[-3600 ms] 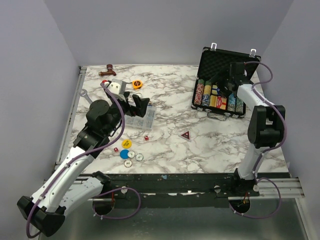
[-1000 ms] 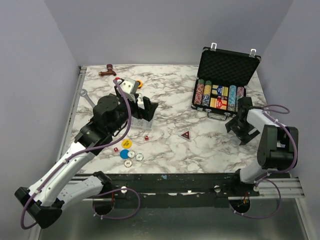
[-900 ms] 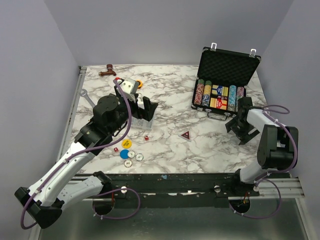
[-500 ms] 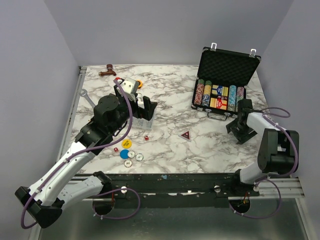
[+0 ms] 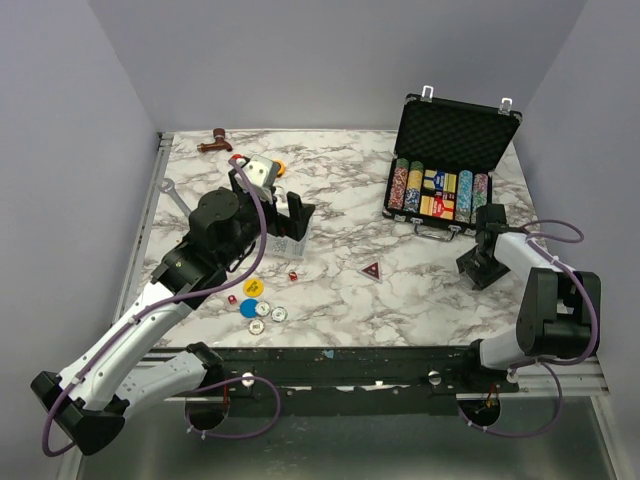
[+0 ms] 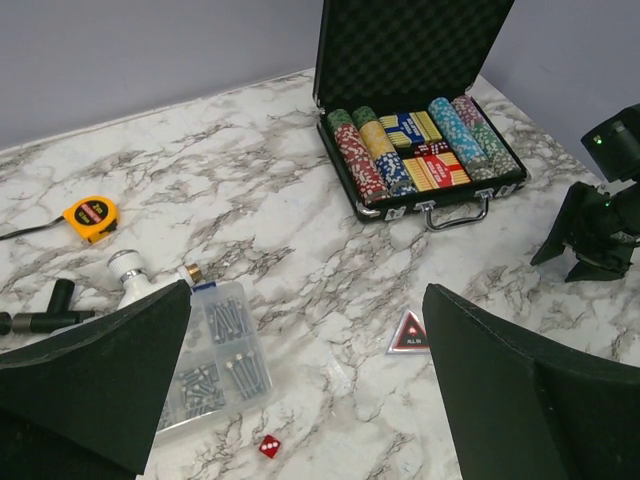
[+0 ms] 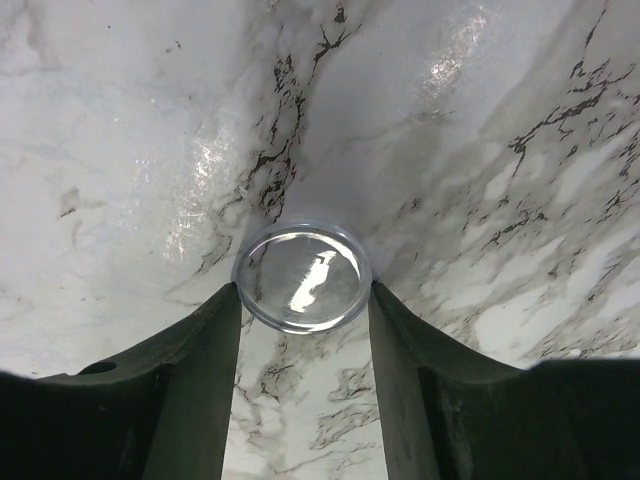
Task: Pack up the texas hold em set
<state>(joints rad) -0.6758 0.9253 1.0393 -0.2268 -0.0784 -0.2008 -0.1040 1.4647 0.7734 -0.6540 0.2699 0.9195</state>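
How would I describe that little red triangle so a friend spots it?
Find the open black case at the table's far right. Toward the near edge, left of its handle, lies a flat triangle. It alone is three-cornered; other loose pieces include discs and dice.

The case point(image 5: 450, 135) sits at the desk's point(image 5: 340, 200) far right, its lid upright behind. Chips point(image 5: 400, 187) stand in rows inside, with the card box point(image 5: 437, 205) between them. Before the case the right pincer point(image 5: 480, 268) is down on the desk. A lone disc point(image 7: 302, 277) lies between its fingers, both against its rim. A triangle marker point(image 5: 371, 269) lies mid-desk, a die point(image 5: 293, 276) left of it, and a cluster of discs point(image 5: 250, 307) nearer and further left. The parts box point(image 6: 215, 355) lies below the left pincer point(image 6: 305, 395), the tape measure point(image 6: 90, 213) behind it, a wrench point(image 5: 170, 192) at the left edge
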